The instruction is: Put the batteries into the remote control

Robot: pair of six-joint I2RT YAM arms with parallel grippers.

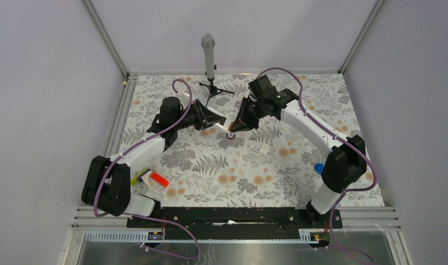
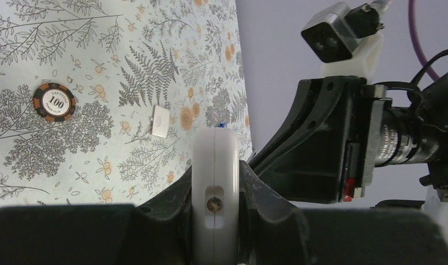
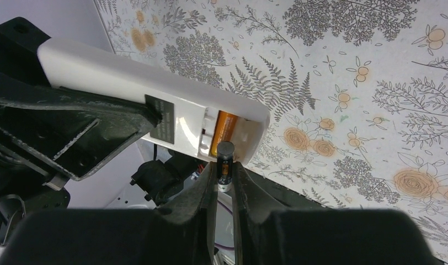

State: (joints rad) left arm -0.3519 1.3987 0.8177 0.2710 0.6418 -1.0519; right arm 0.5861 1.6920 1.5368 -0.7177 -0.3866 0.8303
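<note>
My left gripper (image 2: pixel 215 182) is clenched on the remote (image 2: pixel 213 149), 1 finger on each long side, and holds it off the table (image 1: pixel 244 176) over the far middle, not far from the microphone (image 1: pixel 208 55). The left wrist camera looks along the remote's narrow white edge

From the right wrist I see the remote's white back with a dark label, and at its end the bay (image 3: pixel 249 131), uncovered. In the bay lies 1 loaded battery (image 3: pixel 228 122), its orange side showing, along the edge away from me. The rest of the bay that I can see is white plastic

My right gripper (image 3: pixel 224 175) pinches the 2nd battery (image 3: pixel 225 157) between its fingertips. That battery stands on end with its dark tip up at the mouth of the bay, just beside the loaded battery. I cannot tell whether it touches the remote

On the table below, a small white cover (image 2: pixel 160 121) lies flat, well apart from a poker chip (image 2: pixel 54 101) marked 100. A blue thing (image 1: pixel 319 168) sits by the right arm, too small to make out. A red-and-white block (image 1: pixel 153 179) with a yellow-green piece lies beside the left arm's base
</note>
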